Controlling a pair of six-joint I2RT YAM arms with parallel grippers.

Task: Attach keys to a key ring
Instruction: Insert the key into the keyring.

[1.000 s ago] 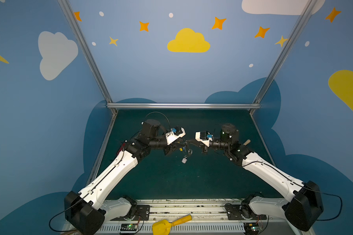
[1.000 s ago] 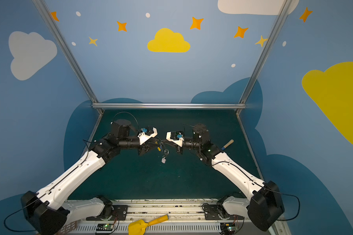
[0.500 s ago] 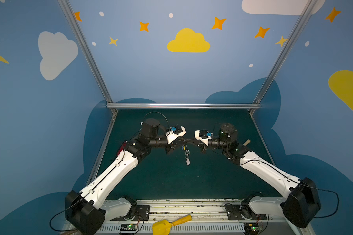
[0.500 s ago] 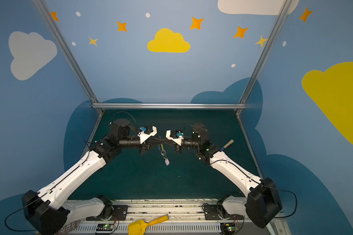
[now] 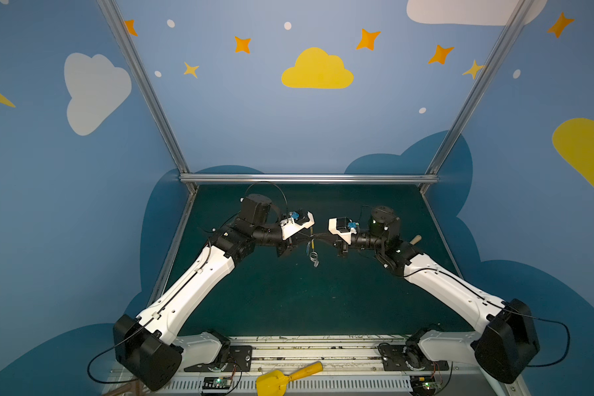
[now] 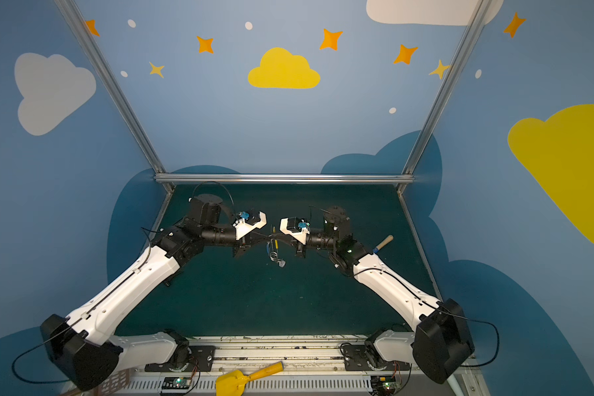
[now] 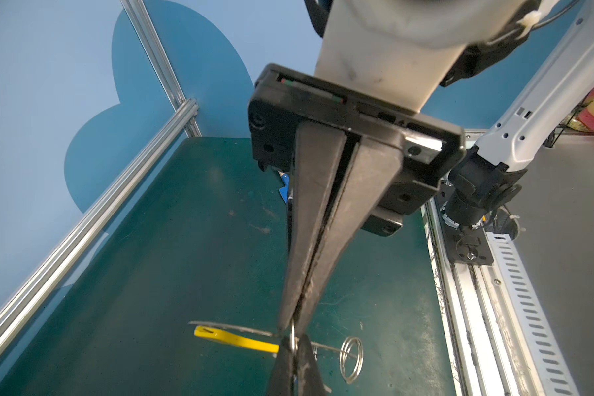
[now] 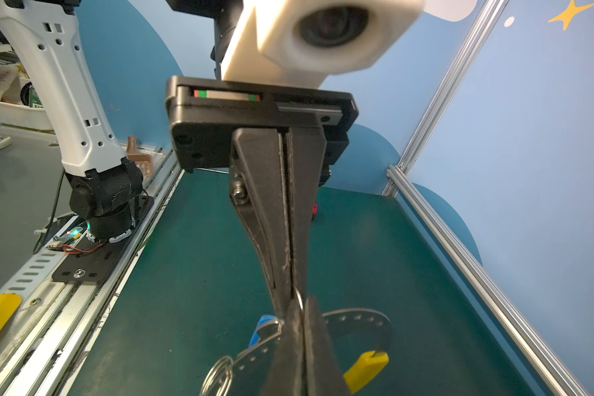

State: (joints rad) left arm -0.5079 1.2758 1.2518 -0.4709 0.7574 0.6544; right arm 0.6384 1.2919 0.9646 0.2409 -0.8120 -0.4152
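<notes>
Silver split ring [image 7: 350, 358] and blue-tagged key [image 8: 262, 325] dangle from the dark-grey key ring [image 8: 357, 319], mid-air above the table [image 5: 288, 301]. Behind them left tool [image 8: 291, 291] and right tool [image 7: 295, 315], tip to tip, both pinched shut on that hoop. Risk: thin band twists or slips if either pulls; keys slide off.

**Two arms meet over the green mat**

The left gripper [image 6: 265, 238] and right gripper [image 6: 281, 237] sit nose to nose above the mat [image 6: 254, 301], with the thin dark key ring [image 6: 273, 236] between them. Keys [image 6: 274, 255] dangle beneath it. A yellow scoop [image 6: 235, 381] lies at the front rail.
</notes>
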